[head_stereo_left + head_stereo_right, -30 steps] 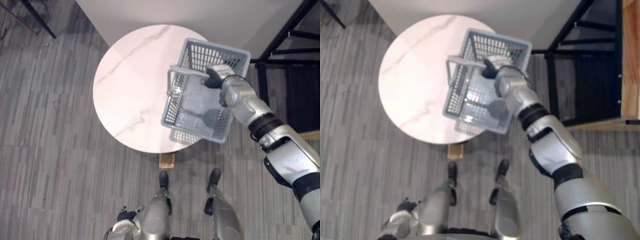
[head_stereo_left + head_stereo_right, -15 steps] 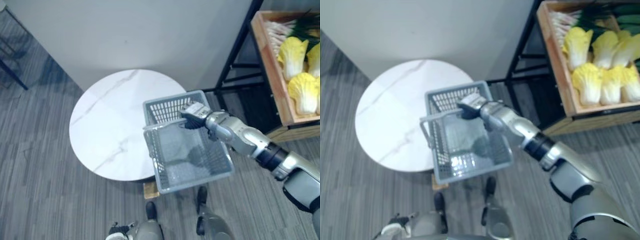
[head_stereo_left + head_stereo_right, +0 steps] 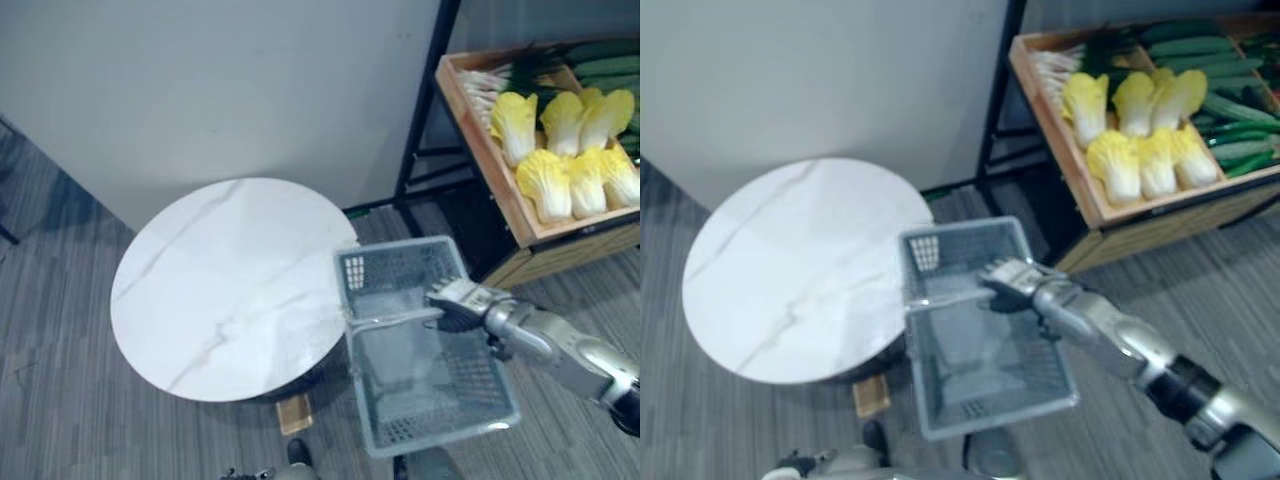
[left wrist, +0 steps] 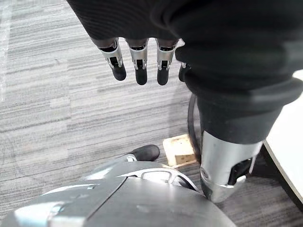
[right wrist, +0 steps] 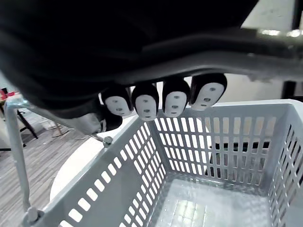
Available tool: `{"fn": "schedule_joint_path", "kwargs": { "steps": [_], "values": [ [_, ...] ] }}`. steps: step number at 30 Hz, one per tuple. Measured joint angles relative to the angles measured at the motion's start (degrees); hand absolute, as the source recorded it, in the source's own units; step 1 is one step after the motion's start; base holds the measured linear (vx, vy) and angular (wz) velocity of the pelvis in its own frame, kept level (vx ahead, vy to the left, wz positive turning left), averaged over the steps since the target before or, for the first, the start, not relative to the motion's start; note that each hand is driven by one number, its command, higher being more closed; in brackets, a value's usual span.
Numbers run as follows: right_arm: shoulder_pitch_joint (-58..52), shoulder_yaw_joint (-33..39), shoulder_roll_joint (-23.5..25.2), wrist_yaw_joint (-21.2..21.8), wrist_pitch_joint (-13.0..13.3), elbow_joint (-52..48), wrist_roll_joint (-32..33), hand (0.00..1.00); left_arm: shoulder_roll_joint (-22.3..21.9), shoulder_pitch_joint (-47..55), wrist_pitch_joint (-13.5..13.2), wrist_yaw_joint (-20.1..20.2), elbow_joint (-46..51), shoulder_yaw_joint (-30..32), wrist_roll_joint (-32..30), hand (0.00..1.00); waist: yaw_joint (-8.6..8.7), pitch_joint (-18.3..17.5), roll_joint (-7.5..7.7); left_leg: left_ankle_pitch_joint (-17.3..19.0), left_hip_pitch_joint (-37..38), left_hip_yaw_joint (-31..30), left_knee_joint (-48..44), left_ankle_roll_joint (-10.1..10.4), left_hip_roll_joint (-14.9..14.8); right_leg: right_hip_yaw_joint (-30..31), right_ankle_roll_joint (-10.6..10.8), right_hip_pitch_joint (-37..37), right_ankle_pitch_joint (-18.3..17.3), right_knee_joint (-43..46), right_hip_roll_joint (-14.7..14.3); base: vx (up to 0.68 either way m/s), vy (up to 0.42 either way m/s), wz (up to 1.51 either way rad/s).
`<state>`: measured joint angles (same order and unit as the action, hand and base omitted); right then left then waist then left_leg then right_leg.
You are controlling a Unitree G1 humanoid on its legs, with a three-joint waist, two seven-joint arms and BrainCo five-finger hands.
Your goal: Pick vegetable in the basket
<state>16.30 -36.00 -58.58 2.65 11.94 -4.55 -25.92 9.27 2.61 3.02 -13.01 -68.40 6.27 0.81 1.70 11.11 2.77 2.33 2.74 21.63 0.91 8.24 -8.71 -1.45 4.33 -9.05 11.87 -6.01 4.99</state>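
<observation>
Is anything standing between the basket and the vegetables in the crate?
Only the near wall of the wooden crate separates the basket, held by the right hand, from the cabbages. The black shelf post stands beside that path.

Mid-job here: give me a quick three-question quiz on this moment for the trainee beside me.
1. True or false: the grey basket already holds a vegetable.
2. The right robot hand is curled round: A) a cabbage, B) the basket's handle, C) the table's edge.
3. Fill in: the yellow cabbages lie in a wooden ____.
Key: 1 false, the basket is empty; 2 B; 3 crate.
</observation>
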Motion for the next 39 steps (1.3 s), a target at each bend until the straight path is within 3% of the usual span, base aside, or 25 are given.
{"fn": "schedule_joint_path", "kwargs": {
  "steps": [8, 13, 15, 17, 20, 21, 22, 23, 24, 25, 26, 27, 28, 30, 32, 33, 36, 38, 39],
  "values": [
    [-14.02, 6.98, -3.43, -1.30, 1.25, 0.29, -1.31, 1.00, 0.20, 1.51, -0.42, 0.88, 0.05, -2.63, 0.04, 0.00, 1.01, -2.19, -0.25, 1.71, 0.53, -0.50, -1.43, -0.06, 0.02, -0.28, 0.57, 1.39, -0.53, -0.02, 0.44, 0.01, 0.006, 0.01],
    [-22.72, 14.27, -1.87, -4.85, 1.33, 3.07, -3.54, 1.00, -0.04, 2.34, -0.35, 0.73, 0.09, -2.57, 0.12, 0.00, 1.37, -2.72, -0.46, 5.24, 0.33, -0.78, -6.96, -0.35, -0.77, -0.24, 1.09, 2.73, -2.05, 2.10, 0.72, -0.01, 0.023, -0.01],
    [-26.67, 18.32, 0.30, -6.16, 1.18, 3.21, -5.54, 1.00, 0.01, 2.92, -0.34, 0.75, 0.22, -2.59, 0.11, 0.00, 2.33, -2.59, -0.24, 6.45, 0.24, -0.97, -9.20, -0.49, -0.86, 0.08, 1.51, 2.16, -3.91, 5.82, 1.25, -0.03, 0.081, -0.03],
    [-28.21, 20.73, 2.03, -7.58, 1.15, 3.15, -7.81, 1.00, 0.43, 3.43, -0.38, 0.82, 0.34, -3.34, 0.11, 0.00, 3.07, -2.38, 0.42, 7.62, -0.97, 1.04, -11.52, -1.60, -0.05, 2.66, 2.18, -0.70, -4.06, 8.49, 1.77, -0.08, 0.115, -0.47],
    [-28.65, 20.85, 3.43, -8.59, 0.60, 2.84, -11.94, 1.00, 2.33, 3.82, -0.42, 0.92, 2.14, -5.09, -1.19, 0.00, 3.44, -2.57, 3.02, 10.17, -6.33, 5.77, -17.42, -4.19, 2.37, 8.40, 4.39, -7.51, -3.47, 7.91, 3.10, -0.12, 0.128, -0.86],
    [-27.72, 20.03, 3.74, -8.63, -0.10, 3.35, -12.85, 1.00, 2.55, 3.94, -0.37, 0.91, 2.22, -6.41, -2.24, 0.00, 3.76, -2.57, 2.09, 9.50, -6.41, 8.67, -14.73, -5.69, 2.24, 3.97, 4.81, -7.21, -7.54, 3.25, 4.09, -0.20, 0.175, -1.81],
    [-24.59, 18.00, 4.22, -8.74, -0.35, 3.34, -13.16, 1.00, 2.14, 4.33, -0.39, 0.81, 2.26, -6.27, -2.22, 0.00, 3.16, -2.58, 0.69, 8.94, -5.93, 15.79, -14.29, -6.16, -1.28, -6.80, -5.22, -11.26, -9.21, 11.25, 3.37, -0.17, 0.128, -2.00],
    [-23.10, 17.45, 4.42, -9.16, -0.16, 3.13, -13.46, 1.00, 2.13, 4.93, -0.39, 0.75, 2.31, -5.80, -2.16, 0.00, 2.87, -2.49, 0.65, 9.37, -5.59, 18.71, -15.20, -6.28, -2.73, -11.32, -8.73, -13.02, -9.11, 19.15, 3.14, -0.12, 0.145, -2.18],
    [-21.91, 17.41, 4.42, -10.83, 0.44, 3.00, -14.14, 1.00, 2.45, 5.31, -0.19, 0.68, 2.39, -6.33, -2.13, 0.00, 2.97, -2.20, 1.14, 10.59, -3.50, 22.43, -16.63, -6.54, -3.58, -20.09, -13.15, -11.74, -9.95, 30.70, 5.10, -0.08, 0.130, -2.11],
    [-20.57, 16.99, 4.71, -11.59, 0.64, 3.46, -14.42, 1.00, 3.16, 5.13, -0.06, 0.60, 2.74, -7.21, -2.10, 0.00, 2.45, -2.17, 2.58, 12.05, -1.95, 26.84, -17.63, -6.95, -3.27, -25.10, -13.35, -9.16, -9.42, 26.37, 3.69, -0.18, 0.139, -2.15],
    [-18.35, 16.63, 5.17, -11.74, 0.77, 3.62, -14.77, 1.00, 3.28, 5.20, 0.04, 0.72, 2.22, -7.11, -2.10, 0.00, 2.17, -2.26, 1.81, 12.25, -1.63, 29.19, -16.47, -7.49, -4.97, -23.40, -13.33, -7.44, -6.37, 19.69, 0.69, -0.19, 0.012, -2.27],
    [-17.45, 16.74, 5.44, -12.39, 0.85, 3.20, -14.79, 1.00, 2.82, 4.52, -0.04, 0.98, 1.12, -7.24, -2.09, 0.00, 2.08, -2.48, 0.79, 11.22, -0.70, 34.70, -14.79, -7.00, -6.18, -23.20, -13.68, -6.60, -7.12, 18.93, -1.05, -0.20, 0.012, -2.05],
    [-17.28, 16.71, 5.26, -12.37, 0.83, 3.67, -14.88, 1.00, 2.29, 3.74, -0.46, 1.01, 1.16, -9.00, -2.09, 0.00, 2.54, -2.29, 0.13, 9.82, 0.20, 38.06, -13.24, -6.50, -6.05, -25.50, -11.78, -6.05, -12.78, 26.25, 1.13, -0.08, -0.022, -1.73],
    [-17.33, 16.55, 5.69, -12.38, 0.70, 5.68, -16.30, 1.00, 2.62, 3.01, -0.32, 1.81, 0.59, -10.53, -2.04, 0.00, 2.75, -2.32, 0.08, 9.34, 0.69, 42.09, -13.25, -6.46, -6.04, -26.17, -5.41, -1.56, -15.93, 25.27, 4.43, -0.05, -0.077, -1.31],
    [-17.23, 16.54, 5.54, -12.40, -0.02, 5.79, -17.73, 1.00, 2.75, 2.61, -0.36, 2.04, 0.63, -11.16, -2.02, 0.00, 2.78, -2.59, 0.57, 9.34, 0.50, 45.65, -15.09, -6.45, -6.36, -26.27, -0.80, 2.28, -14.22, 16.91, 6.41, -0.03, -0.197, -1.16],
    [-17.22, 16.54, 5.54, -12.42, -0.16, 5.87, -18.73, 1.00, 2.72, 2.11, -0.25, 2.03, 0.39, -11.25, -1.96, 0.00, 2.80, -2.56, 0.54, 9.34, 0.44, 45.84, -15.88, -6.44, -6.65, -25.91, -0.48, 3.08, -13.97, 14.18, 6.05, -0.03, -0.273, -0.92],
    [-18.42, 17.19, 4.90, -12.50, -1.07, 7.03, -20.42, 1.00, 1.21, 1.49, -0.02, 1.96, 0.05, -11.68, -1.97, 0.00, 3.40, -2.40, -2.96, 9.01, 0.40, 44.58, -20.55, -6.06, -11.24, -24.87, -1.93, 5.90, -12.11, 7.57, 1.69, -0.06, -0.217, -0.49],
    [-19.94, 17.69, 4.92, -13.34, -1.13, 7.02, -20.49, 1.00, 0.80, 1.48, -0.01, 1.85, -0.03, -11.73, -1.97, 0.00, 4.32, -2.32, -4.46, 8.30, 0.39, 42.74, -24.14, -5.89, -14.04, -25.12, -2.28, 7.46, -12.31, 6.76, 0.31, -0.07, -0.138, -0.05],
    [-21.26, 17.98, 4.95, -14.24, -1.09, 6.95, -20.49, 1.00, 0.76, 1.56, -0.01, 1.85, -0.05, -11.72, -1.93, 0.00, 4.43, -2.24, -4.51, 6.92, 0.19, 41.50, -28.28, -6.21, -16.38, -24.79, -2.90, 8.17, -12.71, 6.71, -0.24, -0.07, -0.166, -0.16]
  ]
}}
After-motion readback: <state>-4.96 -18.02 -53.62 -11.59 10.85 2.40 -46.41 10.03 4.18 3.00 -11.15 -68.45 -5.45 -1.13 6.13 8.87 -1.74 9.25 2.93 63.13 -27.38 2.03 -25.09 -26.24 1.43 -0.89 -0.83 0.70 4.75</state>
